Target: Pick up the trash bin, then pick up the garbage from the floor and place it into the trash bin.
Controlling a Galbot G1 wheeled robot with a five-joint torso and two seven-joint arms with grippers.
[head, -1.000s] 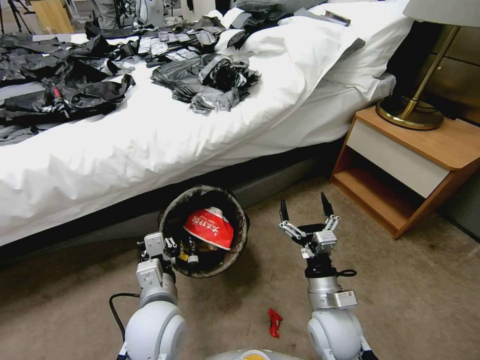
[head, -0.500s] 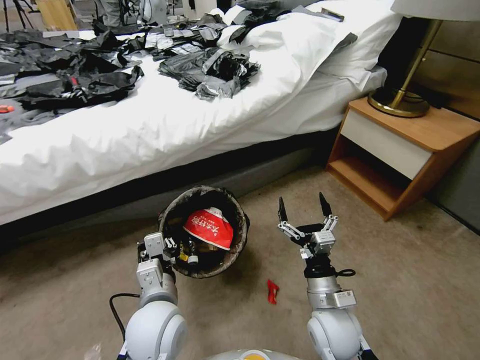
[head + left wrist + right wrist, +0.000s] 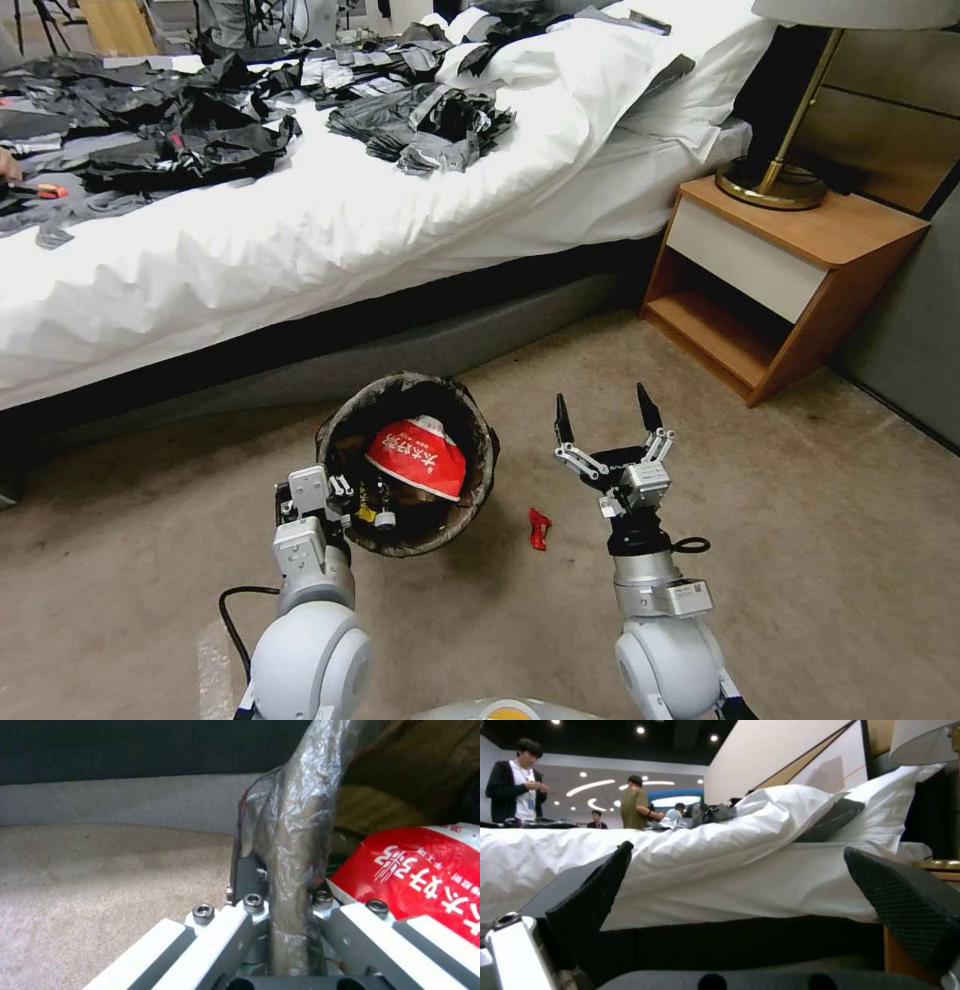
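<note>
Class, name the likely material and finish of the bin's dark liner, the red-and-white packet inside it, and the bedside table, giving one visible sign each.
The dark brown-black liner looks like thin glossy plastic film: it wrinkles and glints where the left gripper pinches the trash bin rim. The red-and-white printed packet seems coated paper or plastic; smooth, faintly shiny. The bedside table appears matt wood or wood-look laminate with a white drawer front.

Our two arms end in rounded, glossy silver-white shoulder housings with grey metal wrist segments. A black cable loops beside the left arm. Our right gripper (image 3: 605,415) has two pointed black fingers (image 3: 900,907) with a fine dimpled texture, on silver linkages. Our left gripper (image 3: 287,907) shows pale grey link bars fastened with dark hex-socket screws.
</note>
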